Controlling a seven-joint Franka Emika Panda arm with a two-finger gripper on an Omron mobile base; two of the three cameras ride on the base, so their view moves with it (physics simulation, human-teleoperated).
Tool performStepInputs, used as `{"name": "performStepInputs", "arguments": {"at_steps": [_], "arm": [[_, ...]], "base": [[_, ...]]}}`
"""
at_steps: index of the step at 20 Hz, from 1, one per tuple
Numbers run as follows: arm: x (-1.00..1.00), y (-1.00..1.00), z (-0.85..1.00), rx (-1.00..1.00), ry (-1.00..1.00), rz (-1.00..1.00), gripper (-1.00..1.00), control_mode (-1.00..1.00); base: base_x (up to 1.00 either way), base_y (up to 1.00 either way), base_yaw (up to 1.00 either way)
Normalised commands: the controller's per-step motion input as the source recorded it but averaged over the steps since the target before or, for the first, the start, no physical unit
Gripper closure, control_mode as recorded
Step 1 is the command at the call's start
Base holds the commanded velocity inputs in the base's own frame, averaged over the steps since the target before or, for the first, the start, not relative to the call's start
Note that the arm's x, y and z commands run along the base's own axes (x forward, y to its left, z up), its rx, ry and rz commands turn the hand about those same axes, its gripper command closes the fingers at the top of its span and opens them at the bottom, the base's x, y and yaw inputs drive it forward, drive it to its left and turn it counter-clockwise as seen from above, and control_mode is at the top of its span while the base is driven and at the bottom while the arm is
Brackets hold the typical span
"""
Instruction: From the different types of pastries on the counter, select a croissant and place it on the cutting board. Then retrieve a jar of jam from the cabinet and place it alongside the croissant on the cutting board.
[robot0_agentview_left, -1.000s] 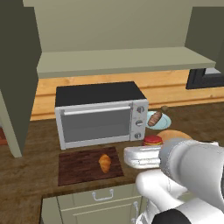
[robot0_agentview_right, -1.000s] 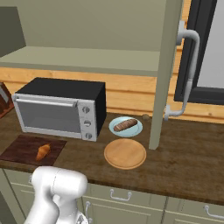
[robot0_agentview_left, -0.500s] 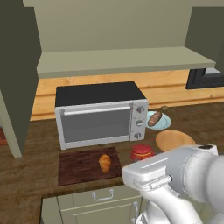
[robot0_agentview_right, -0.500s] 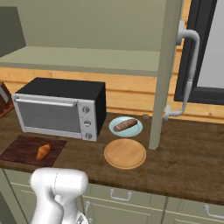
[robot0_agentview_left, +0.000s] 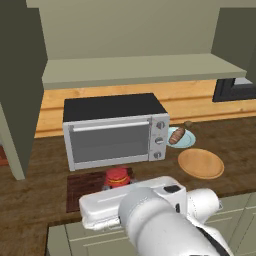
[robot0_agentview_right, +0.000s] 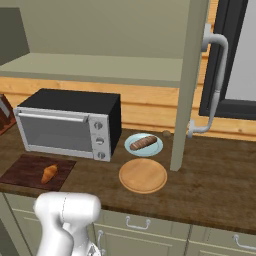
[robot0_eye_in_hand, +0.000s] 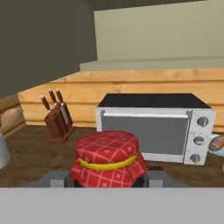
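I see the croissant (robot0_agentview_right: 49, 173) already lying on the cutting board (robot0_agentview_right: 20, 172) at the lower left of the right base view, in front of the toaster oven (robot0_agentview_right: 70, 125), so I judge the first half done. In the hand view, low centre, my gripper (robot0_eye_in_hand: 107, 178) is closed around the jar of jam (robot0_eye_in_hand: 108, 159), its red checked lid between the fingertips. From the left base view the jar sits low centre, just above the board, with the arm across the bottom. What is left: lower the jar beside the croissant and let go. The longer pastry (robot0_agentview_right: 143, 142) rests on its blue plate (robot0_agentview_right: 131, 148), mid-frame.
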Motion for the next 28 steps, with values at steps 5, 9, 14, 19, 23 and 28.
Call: {"name": "performStepInputs", "arguments": {"at_steps": [5, 9, 14, 19, 23, 28], "arm": [[0.25, 0.28, -1.00, 0.20, -0.52, -0.19, 1.00, -1.00], [0.83, 0.03, -1.00, 0.23, -0.29, -0.27, 1.00, -1.00], [1.00, 0.08, -1.00, 0.17, -0.02, -0.22, 1.00, -1.00], [0.99, 0.27, -0.70, 0.05, 0.06, -0.10, 1.00, -1.00], [0.81, 0.01, -0.34, -0.04, 0.15, -0.08, 1.00, -1.00], [0.63, 0.02, -0.94, -0.04, 0.02, -0.05, 1.00, -1.00]], "base": [[0.00, 0.00, 0.00], [0.00, 0.00, 0.00], [0.00, 0.00, 0.00], [0.00, 0.00, 0.00], [0.00, 0.00, 0.00], [0.00, 0.00, 0.00]]}}
